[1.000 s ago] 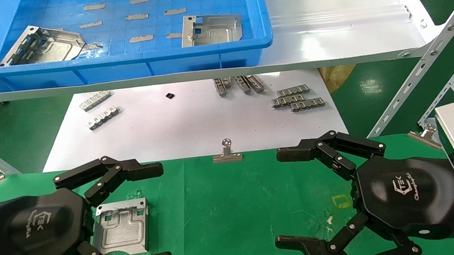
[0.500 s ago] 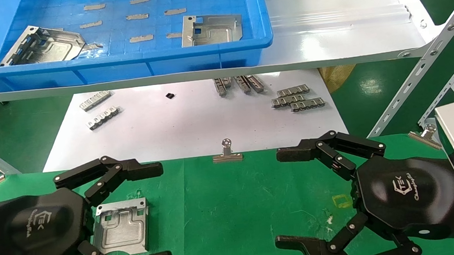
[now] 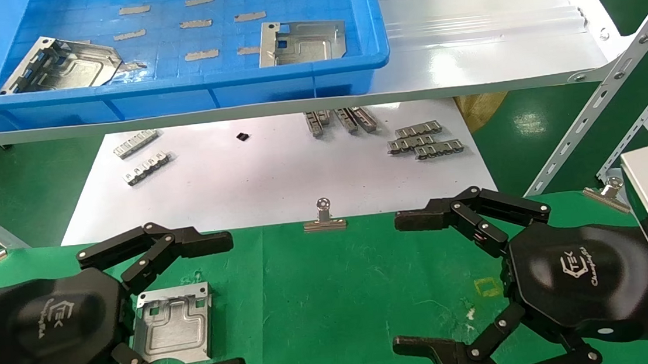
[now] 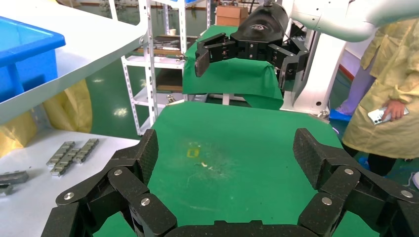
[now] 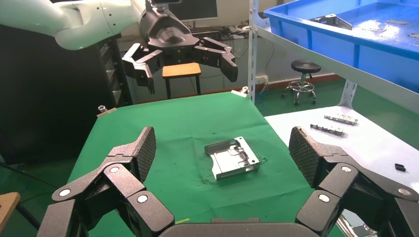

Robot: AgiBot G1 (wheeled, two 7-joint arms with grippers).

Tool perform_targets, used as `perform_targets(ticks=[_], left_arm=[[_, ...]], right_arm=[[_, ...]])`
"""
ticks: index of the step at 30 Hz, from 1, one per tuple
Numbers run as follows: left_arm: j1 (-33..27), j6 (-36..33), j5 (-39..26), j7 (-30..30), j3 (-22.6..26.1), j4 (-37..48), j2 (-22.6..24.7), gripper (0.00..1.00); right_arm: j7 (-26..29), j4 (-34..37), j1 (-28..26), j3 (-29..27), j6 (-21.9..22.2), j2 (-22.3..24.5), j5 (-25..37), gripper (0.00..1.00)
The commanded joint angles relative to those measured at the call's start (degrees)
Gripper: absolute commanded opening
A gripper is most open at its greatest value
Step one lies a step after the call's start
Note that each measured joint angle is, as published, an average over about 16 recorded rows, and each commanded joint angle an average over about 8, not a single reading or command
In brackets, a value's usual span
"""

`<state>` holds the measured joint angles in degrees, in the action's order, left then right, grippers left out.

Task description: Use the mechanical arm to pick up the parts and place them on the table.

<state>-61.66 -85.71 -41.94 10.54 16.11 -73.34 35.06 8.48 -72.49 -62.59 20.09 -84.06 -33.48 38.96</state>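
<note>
— Green cloth covers the table point(image 3: 334, 298); where do we find our grippers?
— Left gripper point(image 3: 217, 304) and right gripper point(image 3: 412, 283) hover high over it, fingers spread, empty.
— And the part point(image 3: 173, 324)?
— We see it flat beside the left gripper, tabs facing the shelf, long axis toward us.

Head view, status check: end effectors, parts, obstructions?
Left end effector open over the table, empty. Right end effector open, empty. One part flat on the cloth; two parts in the blue bin. No obstructions.
</note>
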Motion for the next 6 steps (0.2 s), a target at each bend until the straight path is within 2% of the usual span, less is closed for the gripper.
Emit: perform_targets(ticks=[1,6], left_arm=[[0.0,0.0,0.0,0.0,0.0,0.0,0.0,1.0],[0.0,0.0,0.0,0.0,0.0,0.0,0.0,1.0]], right_arm=[[0.0,0.0,0.0,0.0,0.0,0.0,0.0,1.0],[0.0,0.0,0.0,0.0,0.0,0.0,0.0,1.0]])
